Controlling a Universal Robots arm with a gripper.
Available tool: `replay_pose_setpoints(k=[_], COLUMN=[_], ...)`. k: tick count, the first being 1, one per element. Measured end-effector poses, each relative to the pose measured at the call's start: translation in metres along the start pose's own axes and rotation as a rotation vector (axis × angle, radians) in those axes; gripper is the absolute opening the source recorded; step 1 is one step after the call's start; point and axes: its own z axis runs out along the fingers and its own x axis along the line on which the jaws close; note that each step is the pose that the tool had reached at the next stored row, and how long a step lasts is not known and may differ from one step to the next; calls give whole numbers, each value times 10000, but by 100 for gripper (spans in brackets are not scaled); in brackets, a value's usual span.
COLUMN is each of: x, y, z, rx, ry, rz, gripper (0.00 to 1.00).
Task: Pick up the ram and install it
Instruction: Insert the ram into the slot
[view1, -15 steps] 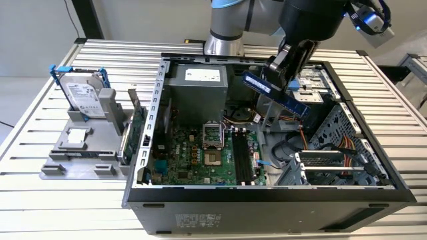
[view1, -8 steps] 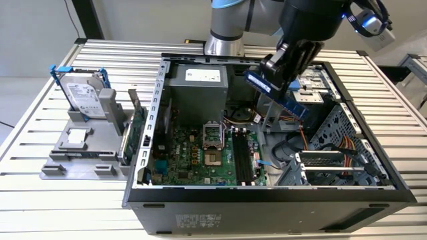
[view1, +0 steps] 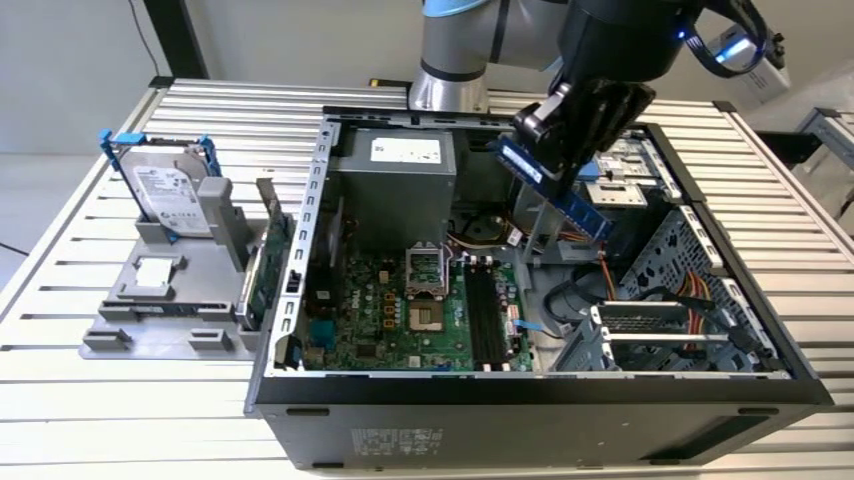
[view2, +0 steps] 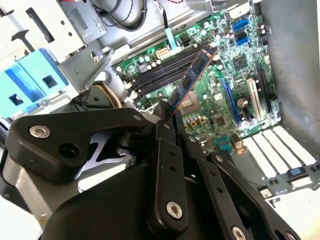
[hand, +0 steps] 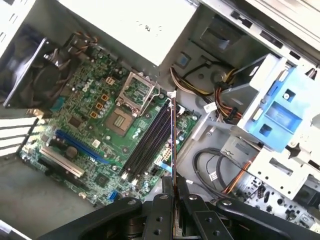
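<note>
My black gripper (view1: 561, 165) hangs over the open computer case (view1: 534, 385), shut on the ram (view1: 577, 205), a thin dark blue stick held tilted in the air above the right half of the case. In the second wrist view the ram (view2: 192, 75) sticks out from the fingers (view2: 162, 130) over the green motherboard (view2: 235, 65). In the first wrist view the ram (hand: 173, 135) shows edge-on, above and roughly parallel to the black memory slots (hand: 147, 145). The slots (view1: 483, 315) lie lower in the case, apart from the stick.
At the exterior view's left, a grey holder (view1: 160, 310) carries a silver hard drive in a blue frame (view1: 167, 190) and a green expansion card (view1: 274, 265). Inside the case are the power supply (view1: 394, 165), the processor socket (view1: 424, 268), orange cables and a metal drive cage (view1: 667, 290).
</note>
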Motion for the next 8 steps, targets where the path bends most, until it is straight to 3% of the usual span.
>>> replay_pose_setpoints(k=[8], x=[0], y=[0], z=[0], rx=[-7], ry=[-19], rz=[1339], gripper=[0])
